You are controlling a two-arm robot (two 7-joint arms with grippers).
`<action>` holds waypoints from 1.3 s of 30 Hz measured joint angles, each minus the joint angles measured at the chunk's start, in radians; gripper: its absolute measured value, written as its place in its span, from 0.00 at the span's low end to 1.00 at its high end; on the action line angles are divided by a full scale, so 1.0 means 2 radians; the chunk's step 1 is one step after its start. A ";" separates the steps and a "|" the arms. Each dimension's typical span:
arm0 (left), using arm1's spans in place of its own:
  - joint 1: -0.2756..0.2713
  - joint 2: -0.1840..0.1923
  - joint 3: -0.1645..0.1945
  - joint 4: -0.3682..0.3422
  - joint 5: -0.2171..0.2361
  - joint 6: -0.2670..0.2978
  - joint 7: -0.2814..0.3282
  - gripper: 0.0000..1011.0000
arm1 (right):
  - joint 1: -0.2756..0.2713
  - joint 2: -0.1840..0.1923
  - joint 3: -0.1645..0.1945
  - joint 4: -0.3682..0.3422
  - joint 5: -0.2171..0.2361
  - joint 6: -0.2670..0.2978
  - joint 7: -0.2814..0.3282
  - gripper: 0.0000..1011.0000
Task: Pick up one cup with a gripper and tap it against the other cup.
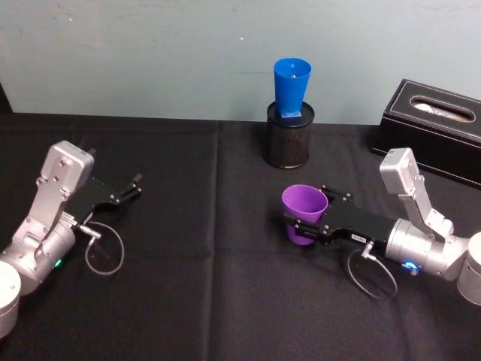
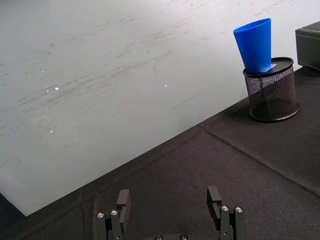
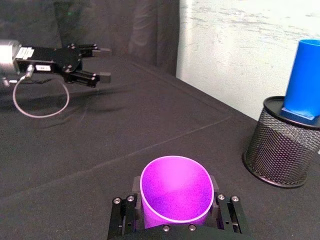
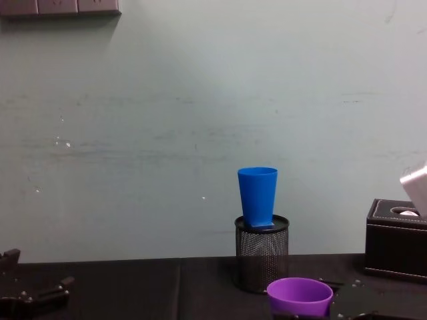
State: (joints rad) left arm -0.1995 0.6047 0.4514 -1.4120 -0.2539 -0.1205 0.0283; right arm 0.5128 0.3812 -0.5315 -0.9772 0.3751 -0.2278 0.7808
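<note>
My right gripper (image 1: 307, 207) is shut on the purple cup (image 1: 304, 204), with one finger on each side of it, right of the table's middle. The wide purple cup (image 3: 176, 192) stands upright between the jaws, mouth up, and its rim (image 4: 299, 292) shows low in the chest view. The blue cup (image 1: 291, 84) stands with its base on the top of a black mesh pen holder (image 1: 286, 141) behind the purple cup, near the wall. The blue cup (image 2: 255, 42) leans slightly. My left gripper (image 1: 132, 188) rests open and empty at the left of the table.
A black tissue box (image 1: 436, 124) sits at the back right, close to my right arm. Black cloth (image 1: 210, 248) covers the table, and a pale wall (image 4: 167, 133) rises right behind it. Bare cloth lies between the two arms.
</note>
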 joint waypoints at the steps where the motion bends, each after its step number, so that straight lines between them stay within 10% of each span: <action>1: 0.000 0.000 0.000 0.000 0.000 0.000 0.000 0.99 | 0.000 0.000 0.001 0.000 0.001 0.001 0.000 0.73; 20: 0.000 0.000 0.000 0.000 0.000 0.000 0.000 0.99 | 0.000 0.000 0.000 -0.001 0.001 0.001 0.000 0.99; 34: 0.000 0.000 0.000 0.000 0.000 0.000 0.000 0.99 | -0.012 0.006 0.014 -0.041 0.012 -0.009 -0.006 0.99; 39: 0.000 0.000 0.000 0.000 0.000 0.000 0.000 0.99 | -0.021 0.005 0.031 -0.069 0.017 0.009 -0.051 0.99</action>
State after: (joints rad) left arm -0.1995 0.6047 0.4514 -1.4120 -0.2538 -0.1205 0.0283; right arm 0.4709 0.3906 -0.4689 -1.1143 0.4086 -0.2091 0.6797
